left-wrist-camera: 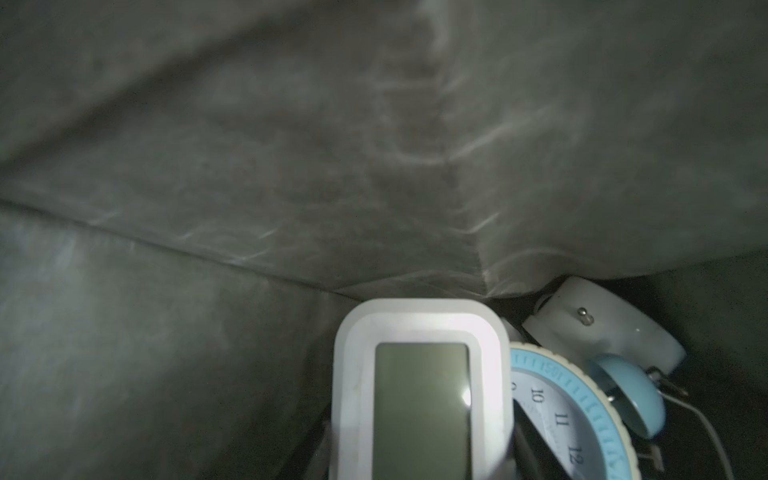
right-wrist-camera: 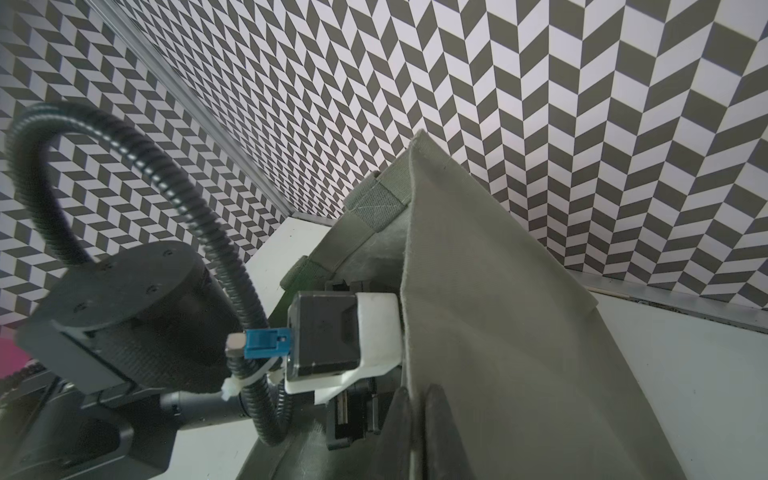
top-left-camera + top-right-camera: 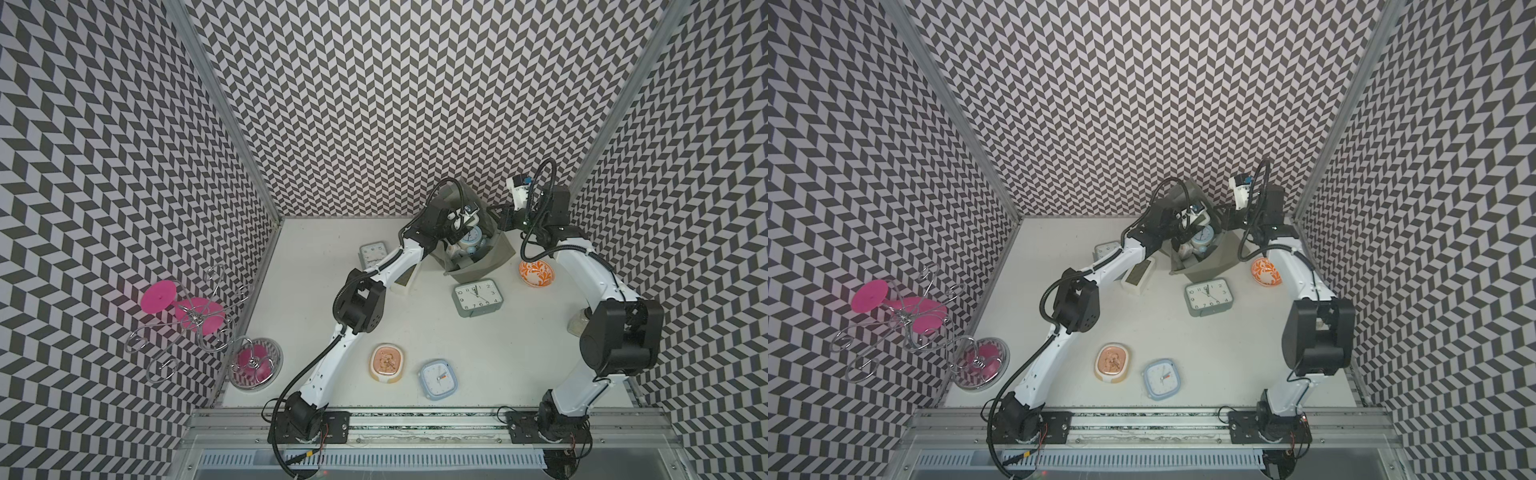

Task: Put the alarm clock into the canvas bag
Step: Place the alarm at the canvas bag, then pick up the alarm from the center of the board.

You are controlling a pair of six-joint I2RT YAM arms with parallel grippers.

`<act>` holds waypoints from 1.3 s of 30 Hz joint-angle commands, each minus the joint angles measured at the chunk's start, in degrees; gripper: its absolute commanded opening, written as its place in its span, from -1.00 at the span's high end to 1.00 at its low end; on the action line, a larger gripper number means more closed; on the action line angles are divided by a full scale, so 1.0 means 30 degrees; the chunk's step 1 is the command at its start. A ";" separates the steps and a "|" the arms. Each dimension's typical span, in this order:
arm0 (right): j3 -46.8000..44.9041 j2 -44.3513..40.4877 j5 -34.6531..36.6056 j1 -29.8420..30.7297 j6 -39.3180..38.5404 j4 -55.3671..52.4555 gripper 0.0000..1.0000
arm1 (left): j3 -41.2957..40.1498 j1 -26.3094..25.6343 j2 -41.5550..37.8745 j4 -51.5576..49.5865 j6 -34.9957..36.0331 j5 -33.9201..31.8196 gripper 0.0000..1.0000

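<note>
Alarm clock (image 1: 419, 395), the white one with a blank grey screen, is pinched in my left claw (image 3: 456, 227), down inside the canvas bag (image 3: 492, 262). Dark lining surrounds the alarm clock, and a blue twin-bell clock (image 1: 582, 415) lies just beside it. My right claw (image 2: 417, 440) is pressed together on the bag's right rim, with the fabric edge caught between its fingers.

The bag stands just right of the middle of the white tabletop (image 3: 519, 353), close to the back wall. Just on its near side lies a grey-green square clock (image 3: 478, 296), face up. An orange-and-white bowl (image 3: 536, 273) sits to the bag's right. Left of the bag, a grey clock (image 3: 372, 253) and a white block with a dark screen (image 3: 1137, 277) lie partly under my left arm. Near the front, a cream clock with a pinkish face (image 3: 387, 363) and a pale blue square clock (image 3: 439, 378) lie side by side, apart from each other.

Black-and-white chevron walls (image 3: 374, 104) close in the left, far and right sides, with metal posts (image 3: 232, 124) at the far corners. A wire stand with pink discs (image 3: 187, 316) and a clear round dish (image 3: 254, 363) are at the left wall. Both my arms are bolted to a metal rail (image 3: 415, 415) along the near edge.
</note>
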 commanded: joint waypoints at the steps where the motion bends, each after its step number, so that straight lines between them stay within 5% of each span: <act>1: 0.0438 -0.0292 -0.0433 0.0218 -0.0195 0.0922 1.00 | 0.0325 -0.0472 0.1078 0.0642 -0.0375 -0.0480 0.36; 6: 0.0419 -0.0211 -0.0606 0.0233 -0.0105 0.1076 1.00 | 0.0220 -0.0501 0.1116 0.0254 -0.0992 -0.0839 -0.49; 14: 0.0443 -0.0099 -0.0420 0.0234 0.0011 0.0895 1.00 | -0.2727 -0.0472 -0.2558 0.0656 -0.0725 -0.0190 -0.96; 29: 0.0542 -0.0057 -0.0227 0.0071 0.0320 0.1039 1.00 | -1.4131 0.0269 -1.3652 0.4450 -0.3059 0.1135 -0.98; 39: 0.0182 -0.0325 -0.0605 -0.0153 0.0601 0.1422 1.00 | -2.3113 0.1879 -1.8984 0.3524 -0.6606 -0.3258 -0.98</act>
